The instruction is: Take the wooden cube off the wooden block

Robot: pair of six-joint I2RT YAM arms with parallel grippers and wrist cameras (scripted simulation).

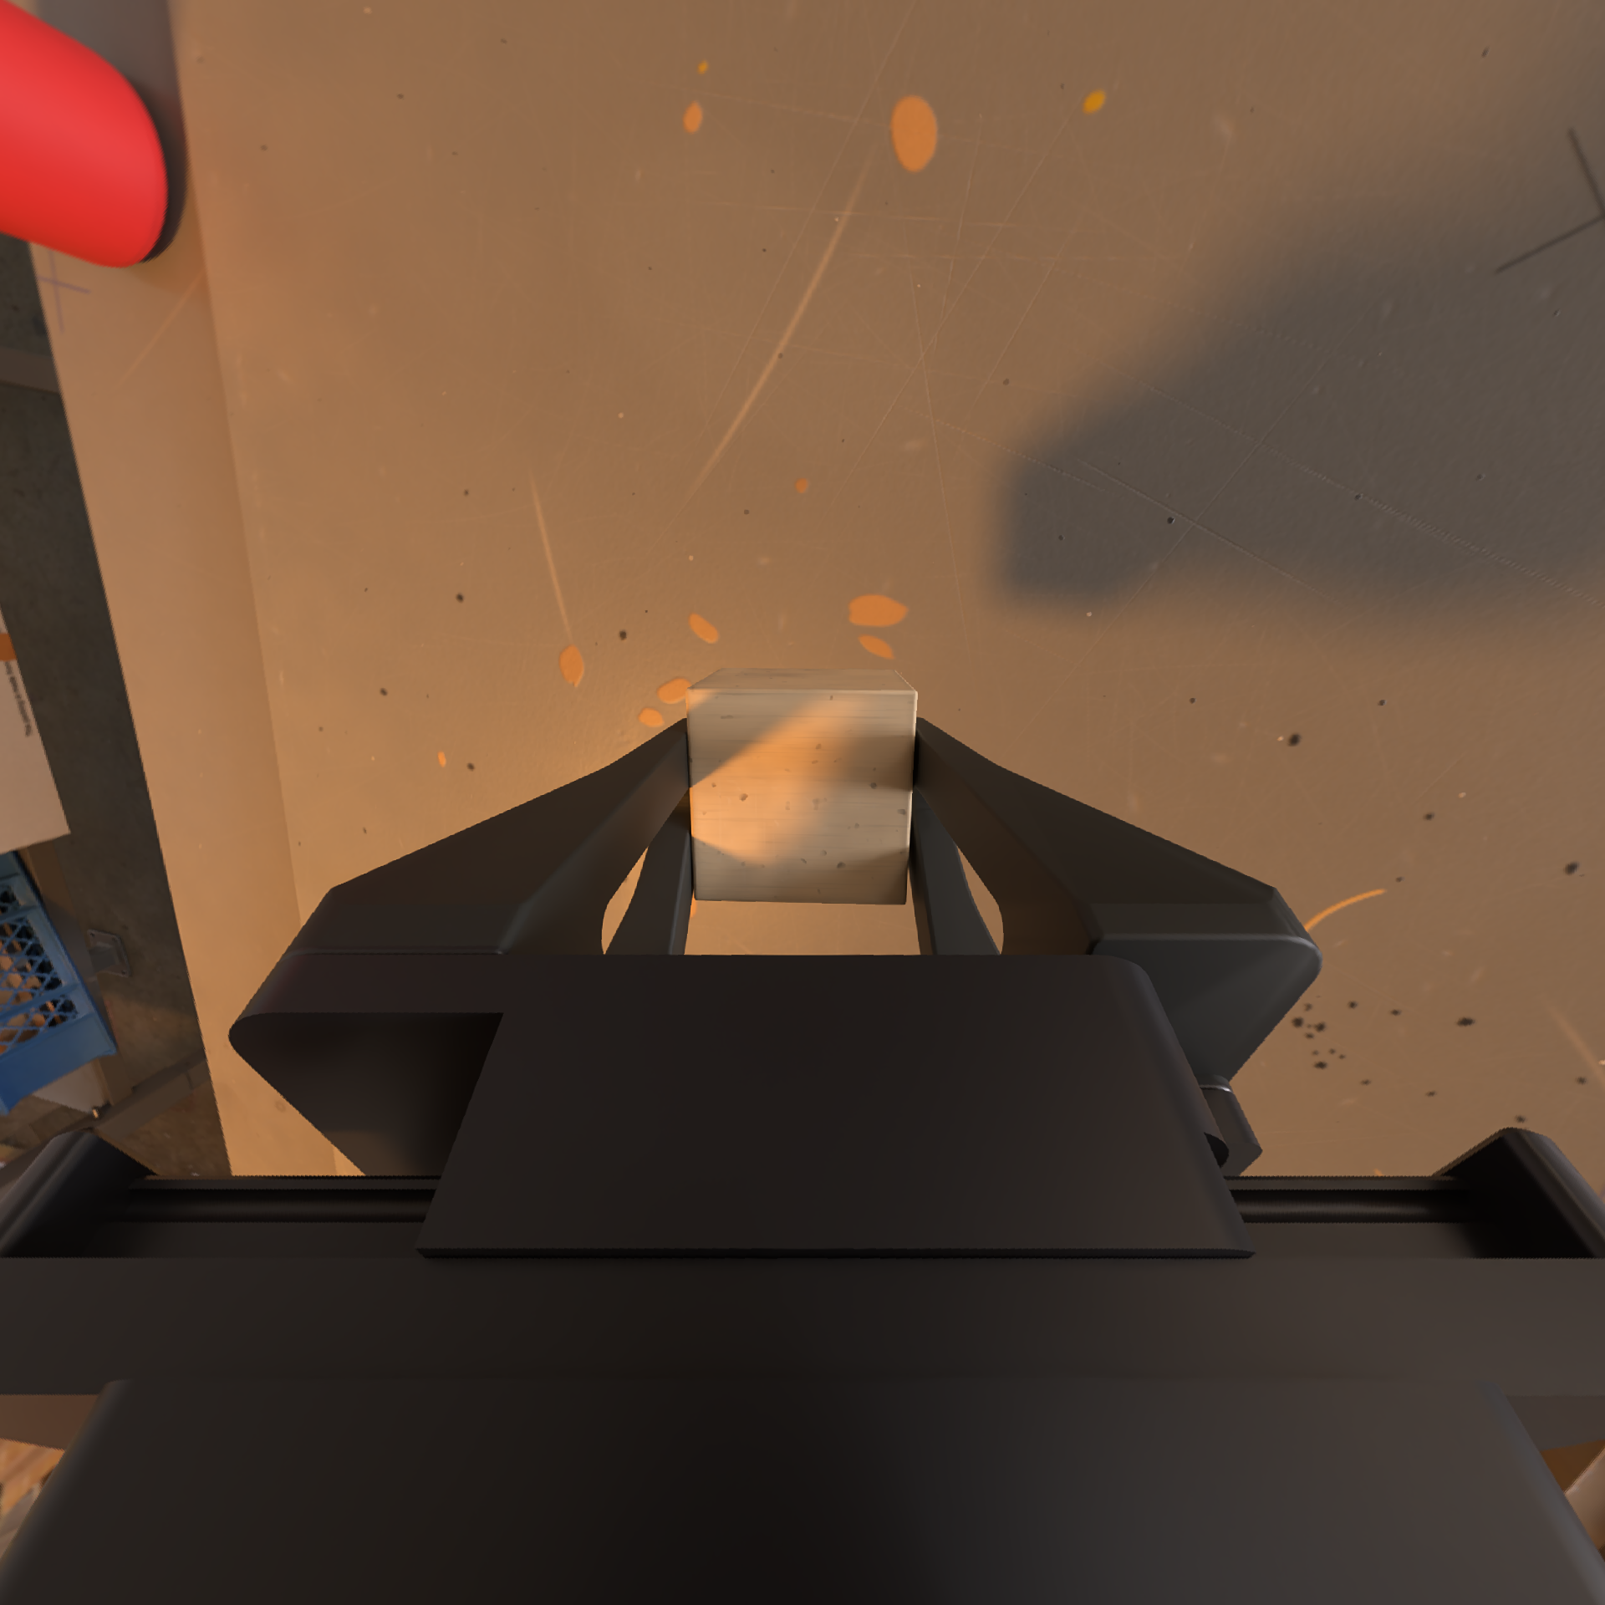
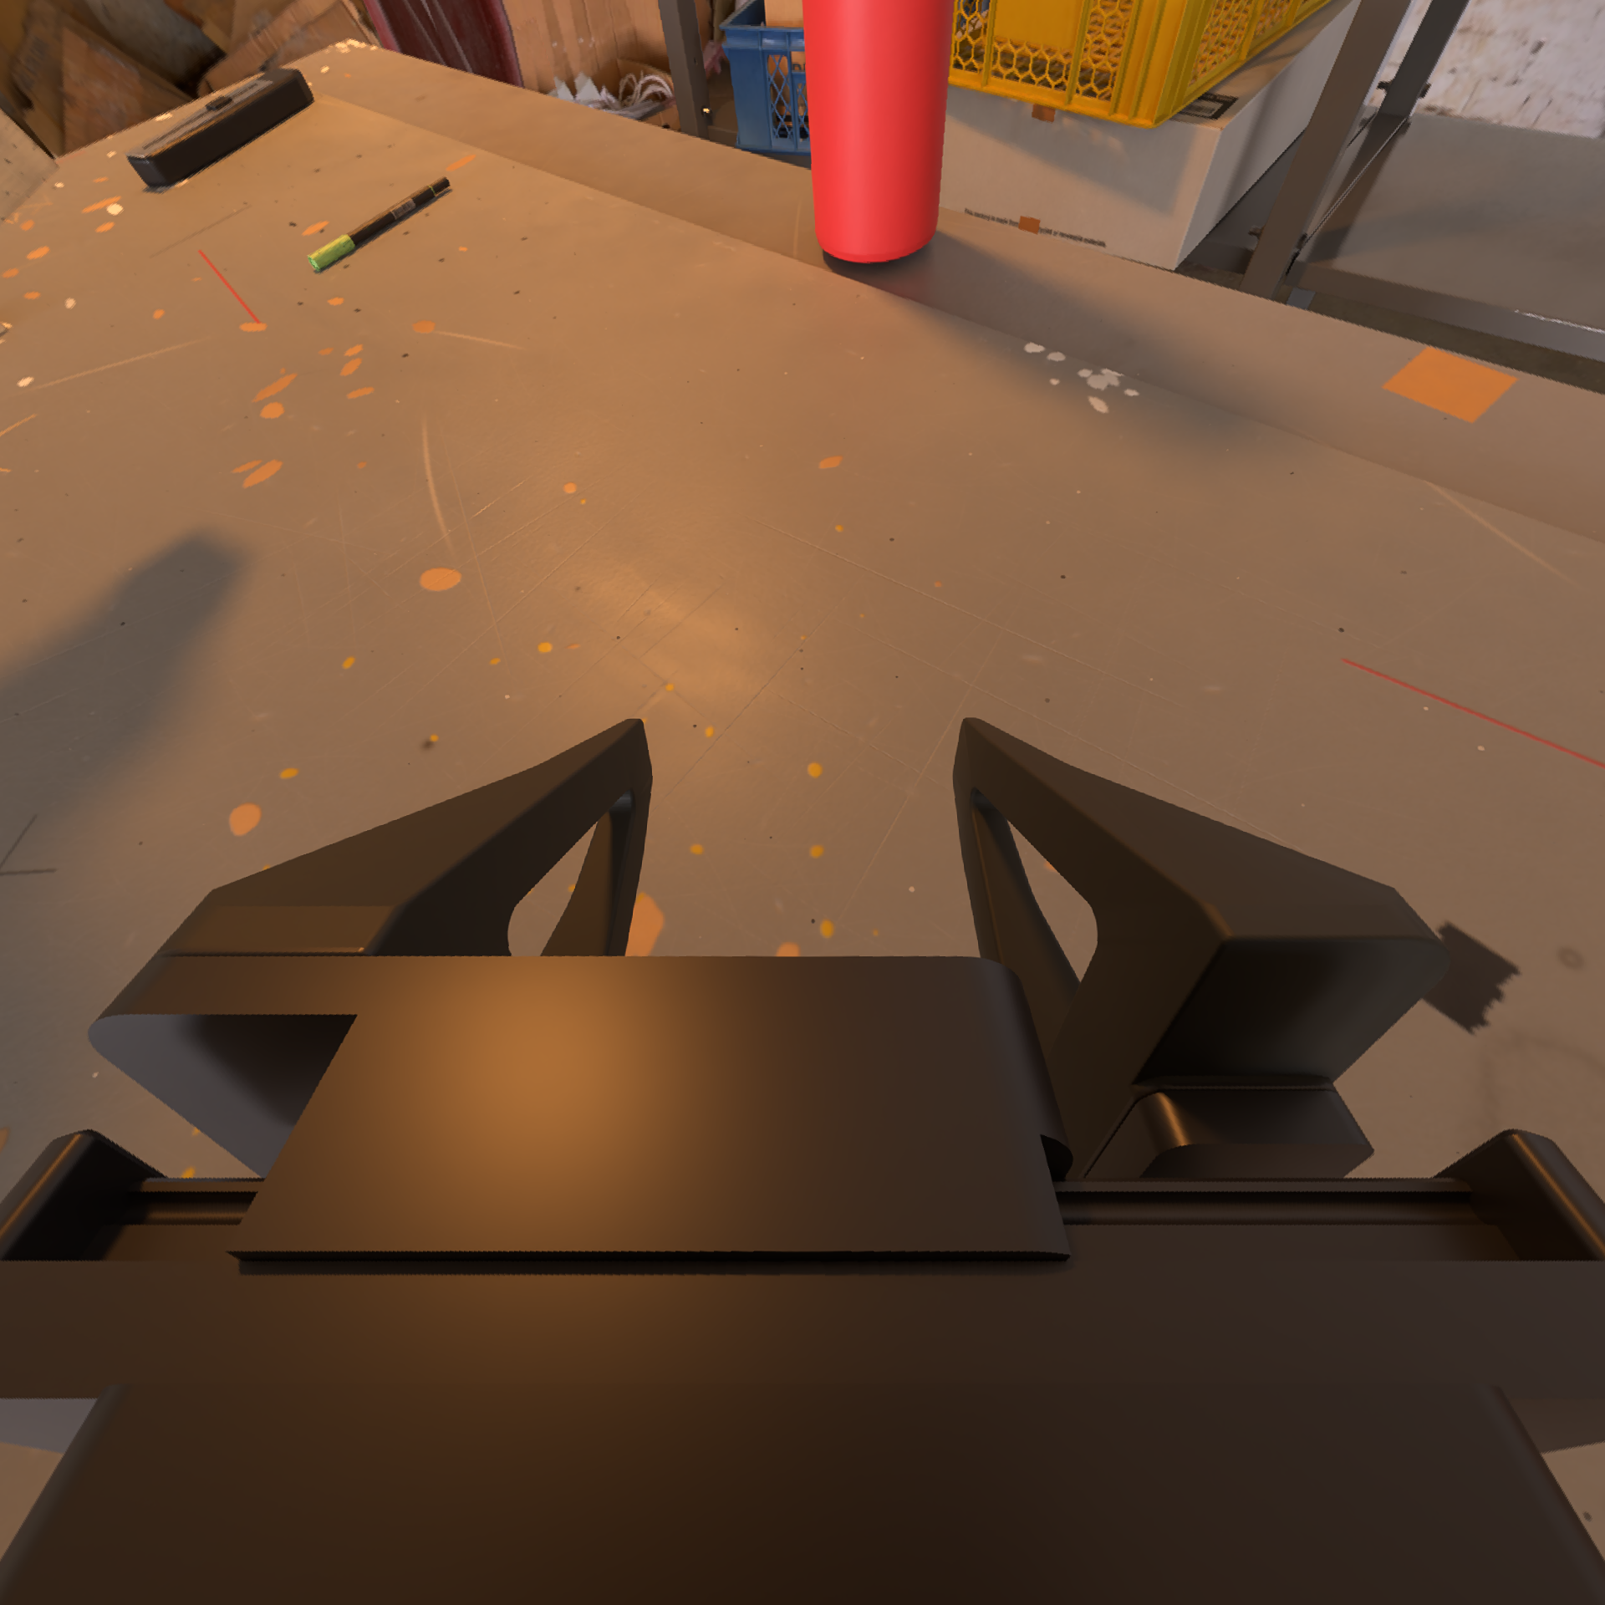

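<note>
In the left wrist view my left gripper [image 1: 801,738] is shut on a pale wooden cube [image 1: 801,799], one finger against each side. The cube hangs above the paint-spattered tabletop [image 1: 608,391]. The wooden block is not in view in the right wrist frame. In the right wrist view my right gripper [image 2: 802,738] is open and empty, held over the bare tabletop [image 2: 782,564].
A tall red cup [image 2: 873,130] stands near the table's far edge; it also shows at the top left of the left wrist view [image 1: 74,148]. A black marker with a green cap [image 2: 378,224] and a flat black box [image 2: 221,126] lie at the far left. Blue [image 2: 764,78] and yellow [image 2: 1120,52] crates sit beyond the table.
</note>
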